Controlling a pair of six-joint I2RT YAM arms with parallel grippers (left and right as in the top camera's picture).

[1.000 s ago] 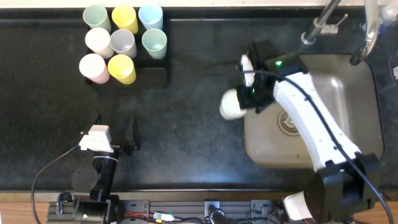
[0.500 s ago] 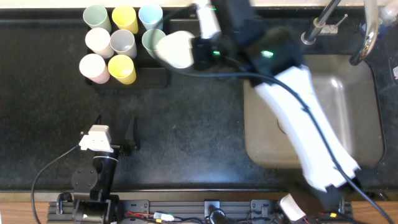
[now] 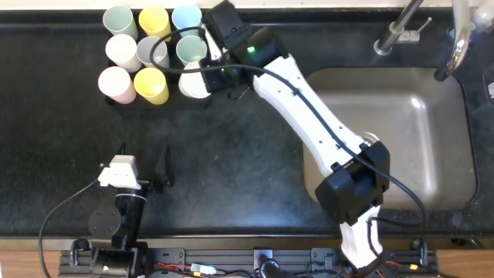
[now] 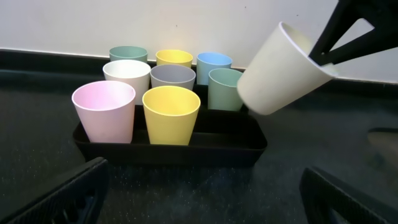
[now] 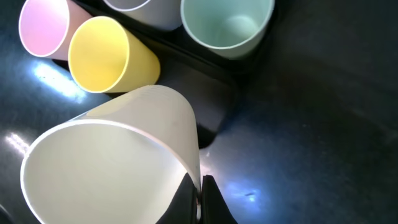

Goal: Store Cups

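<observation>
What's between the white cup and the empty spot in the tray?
Nothing visible. The right gripper holds the white cup tilted above the tray's bare corner, beside the front yellow cup.

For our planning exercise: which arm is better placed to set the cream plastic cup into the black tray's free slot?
Right. The right gripper is shut on the tilted cream plastic cup, beside the free corner of the black tray. The left gripper sits open, empty, far from it.

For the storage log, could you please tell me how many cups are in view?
9. Eight stand in the black tray: three at the back, three mid-row, two in front. The ninth, a cream cup, hangs tilted in the right gripper.
</observation>
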